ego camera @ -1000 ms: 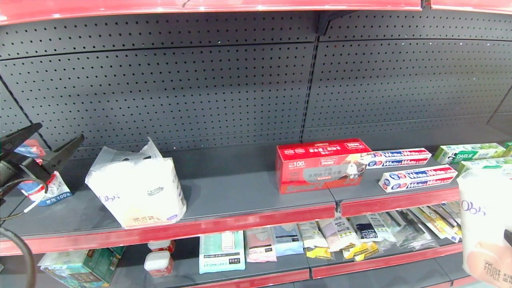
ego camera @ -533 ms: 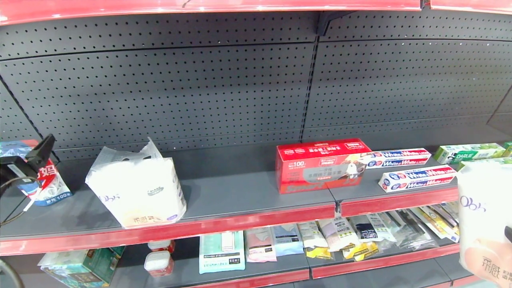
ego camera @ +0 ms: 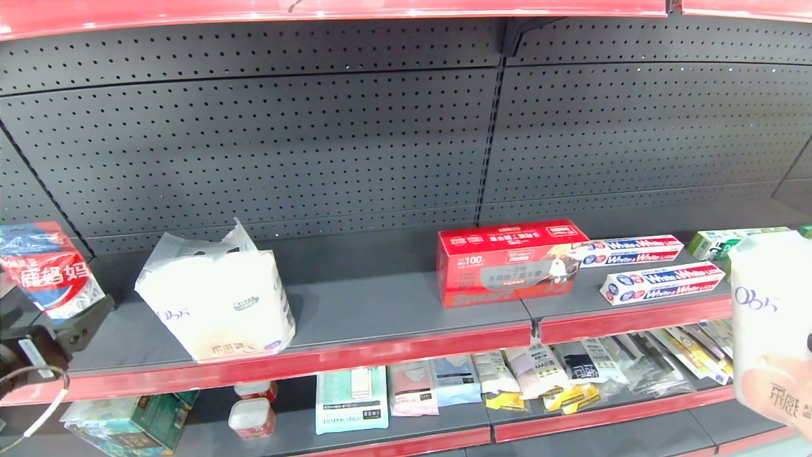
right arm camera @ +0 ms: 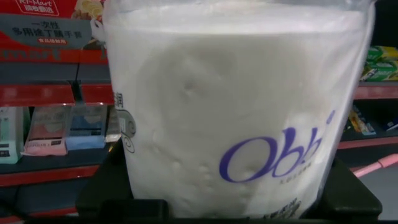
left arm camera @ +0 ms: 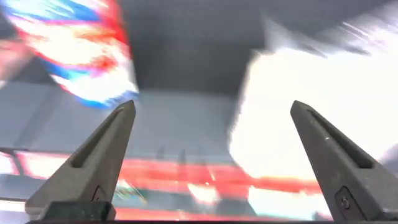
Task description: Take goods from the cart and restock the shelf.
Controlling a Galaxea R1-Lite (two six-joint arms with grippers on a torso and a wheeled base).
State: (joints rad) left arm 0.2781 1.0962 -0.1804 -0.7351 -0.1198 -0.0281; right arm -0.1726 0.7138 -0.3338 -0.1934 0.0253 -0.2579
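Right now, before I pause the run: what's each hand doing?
Left hand: open, empty.
Right hand: closed on the white tissue pack.

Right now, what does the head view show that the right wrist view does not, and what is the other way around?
Head view, not right wrist: a second paper pack standing on the shelf, the white-and-blue toothpaste boxes and a red-blue bag. Right wrist, not head: the right end effector clasping the held paper pack at its sides. Both: that pack and the red box.

shelf [ego camera: 380, 298] | tissue pack [ego camera: 219, 301] | red box [ego camera: 507, 263] | toothpaste boxes [ego camera: 663, 284] | red-blue pouch [ego camera: 51, 270]
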